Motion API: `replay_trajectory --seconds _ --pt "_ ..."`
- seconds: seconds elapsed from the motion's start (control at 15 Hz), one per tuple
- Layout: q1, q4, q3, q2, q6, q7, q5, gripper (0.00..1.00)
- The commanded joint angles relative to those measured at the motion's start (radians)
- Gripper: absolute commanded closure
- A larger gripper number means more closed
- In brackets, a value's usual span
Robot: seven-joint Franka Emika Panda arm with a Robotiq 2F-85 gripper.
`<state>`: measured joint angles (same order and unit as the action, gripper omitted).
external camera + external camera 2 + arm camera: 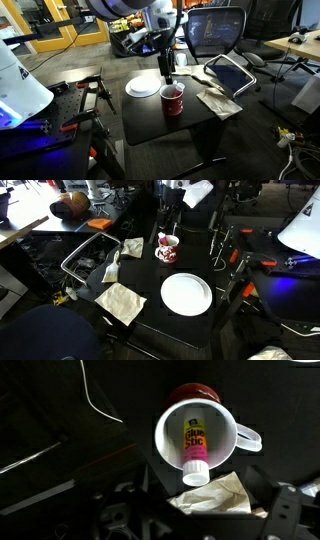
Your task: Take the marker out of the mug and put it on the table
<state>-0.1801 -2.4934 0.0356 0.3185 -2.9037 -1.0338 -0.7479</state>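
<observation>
The red mug [173,100] stands on the black table [200,118], next to the white plate; it also shows in an exterior view [167,249]. In the wrist view I look straight down into the mug's white inside [222,430]. The glue stick [194,445] leans inside it: a short stick with a yellow and pink label and a white cap that reaches past the rim. My gripper [167,74] hangs just above the mug, fingers apart and holding nothing. It shows in an exterior view [170,230], and its dark fingers frame the bottom of the wrist view [205,515].
A round white plate [143,86] [186,293] lies beside the mug. Crumpled brown paper [215,98] [120,302] and a paintbrush lie at the table's edge. An office chair [215,35] stands behind. Red-handled clamps [90,95] sit on the neighbouring bench.
</observation>
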Motion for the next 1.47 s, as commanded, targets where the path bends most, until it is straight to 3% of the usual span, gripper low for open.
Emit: replay_trajectory --seconds 0.0,1.13,1.2,1.27,1.4 --pt "-0.011 0.042 -0.003 0.074 -0.080 0.015 -0.007 0.00" --pt "-0.010 0.105 -0.024 0.173 -0.083 -0.004 -0.001 0.02" --pt "-0.008 0.108 -0.028 0.176 -0.084 -0.007 -0.001 0.27" --pt "-0.005 0.111 -0.032 0.178 -0.085 -0.012 -0.003 0.27" --pt "0.000 0.115 -0.041 0.181 -0.088 -0.018 -0.006 0.41"
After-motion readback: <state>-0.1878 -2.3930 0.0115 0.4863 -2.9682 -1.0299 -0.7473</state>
